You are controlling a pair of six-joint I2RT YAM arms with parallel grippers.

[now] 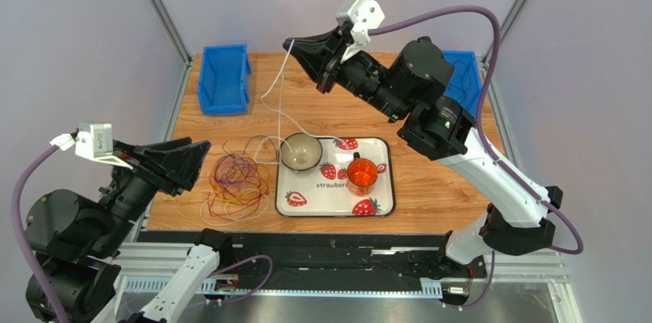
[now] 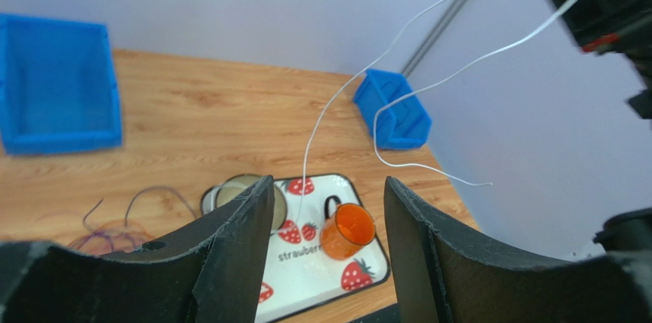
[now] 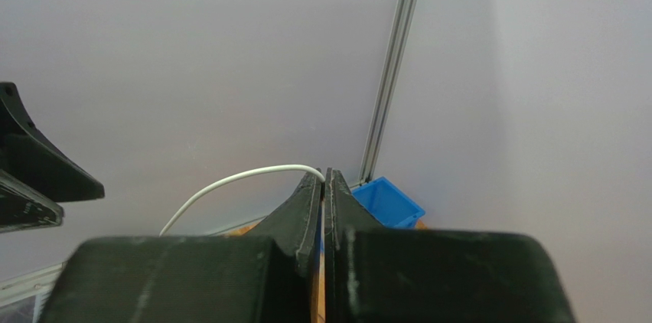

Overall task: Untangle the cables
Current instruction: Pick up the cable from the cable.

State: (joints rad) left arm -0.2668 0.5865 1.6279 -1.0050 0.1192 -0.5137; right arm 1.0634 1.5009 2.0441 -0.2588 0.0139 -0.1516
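While the right gripper [image 1: 289, 44] hangs high over the far side of the table [image 1: 428, 200], its jaws pressed together on one white cable [image 1: 277, 82], the left gripper [image 1: 200, 164] stands partly open and holds nothing. Count: two blue bins, the left bin [image 1: 223, 78] and the right bin [image 1: 463, 78]; one strawberry tray [image 1: 321, 197]; one bowl [image 1: 300, 152]; one orange cup [image 1: 362, 174]. The white cable droops in long curves toward the bowl. The other cables [image 1: 239, 184], thin yellow, orange, purple and dark loops, lie heaped just left of the tray.
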